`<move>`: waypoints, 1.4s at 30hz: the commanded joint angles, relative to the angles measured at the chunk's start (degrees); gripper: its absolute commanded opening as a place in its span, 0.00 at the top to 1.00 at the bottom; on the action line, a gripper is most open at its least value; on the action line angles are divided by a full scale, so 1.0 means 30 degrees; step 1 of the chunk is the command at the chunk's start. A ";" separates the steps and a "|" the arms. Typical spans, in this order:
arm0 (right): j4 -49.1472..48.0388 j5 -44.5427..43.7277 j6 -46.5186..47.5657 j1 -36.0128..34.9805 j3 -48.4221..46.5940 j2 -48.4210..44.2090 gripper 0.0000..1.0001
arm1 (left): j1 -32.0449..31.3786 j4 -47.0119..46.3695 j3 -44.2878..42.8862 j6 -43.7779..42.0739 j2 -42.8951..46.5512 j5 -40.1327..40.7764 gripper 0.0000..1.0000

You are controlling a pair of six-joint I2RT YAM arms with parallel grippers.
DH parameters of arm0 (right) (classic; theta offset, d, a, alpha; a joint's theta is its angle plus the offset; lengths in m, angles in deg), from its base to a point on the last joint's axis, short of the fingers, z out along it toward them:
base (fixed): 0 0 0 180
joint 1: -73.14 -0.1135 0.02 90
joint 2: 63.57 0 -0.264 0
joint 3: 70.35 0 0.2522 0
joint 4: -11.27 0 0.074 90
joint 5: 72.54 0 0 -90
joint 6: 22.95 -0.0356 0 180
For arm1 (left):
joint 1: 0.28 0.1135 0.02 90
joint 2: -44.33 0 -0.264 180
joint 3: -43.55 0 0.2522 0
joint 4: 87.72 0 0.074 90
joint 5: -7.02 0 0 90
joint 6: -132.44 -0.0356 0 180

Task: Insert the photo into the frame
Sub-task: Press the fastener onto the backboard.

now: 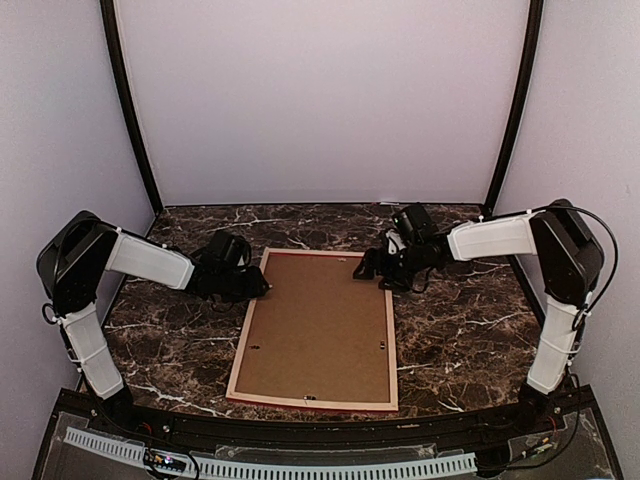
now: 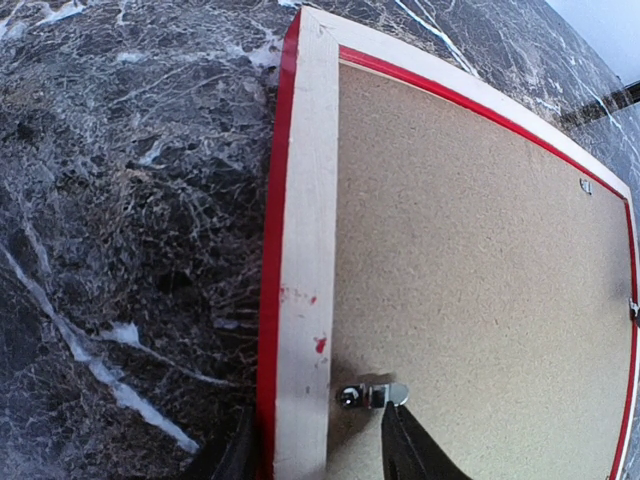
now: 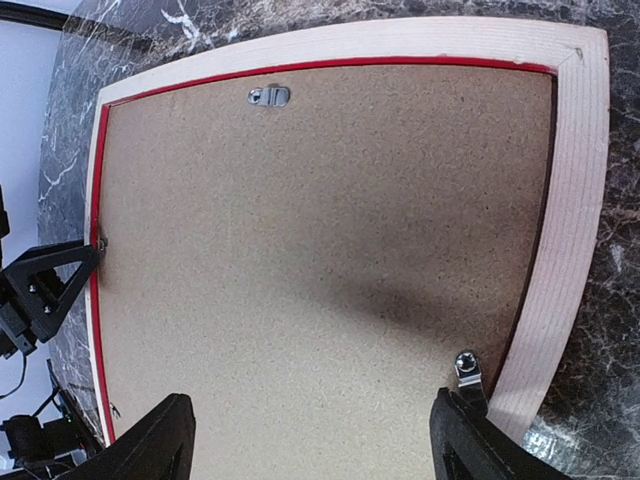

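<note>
The frame (image 1: 310, 402) lies face down on the marble table, its pale wood back (image 2: 308, 200) (image 3: 570, 200) up and a red edge showing. A brown backing board (image 1: 318, 325) fills it. The photo is hidden or out of view. My left gripper (image 1: 258, 288) (image 2: 320, 450) is open and straddles the frame's left rail near the far corner. Its inner finger (image 2: 405, 450) rests by a metal turn clip (image 2: 372, 395). My right gripper (image 1: 380, 275) (image 3: 315, 440) stands wide open over the board at the far right corner. Its right finger (image 3: 475, 440) touches another clip (image 3: 467, 368).
A further clip (image 3: 270, 96) sits on the board's far side in the right wrist view. More small clips (image 1: 381, 345) dot the board's edges. Dark marble table (image 1: 450, 330) surrounds the frame, walled by white panels on three sides.
</note>
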 commanded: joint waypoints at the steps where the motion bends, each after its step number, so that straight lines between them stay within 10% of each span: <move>1: 0.0168 -0.0585 0.0730 -0.0077 -0.0924 -0.0500 0.18 | -0.0273 0.2664 0.0820 0.0221 -0.0249 -0.0560 0.54; 42: 0.0344 -0.0263 -0.0140 -0.0144 0.0398 0.0178 0.18 | -0.0302 0.2666 0.1006 0.0391 -0.0192 -0.0328 0.53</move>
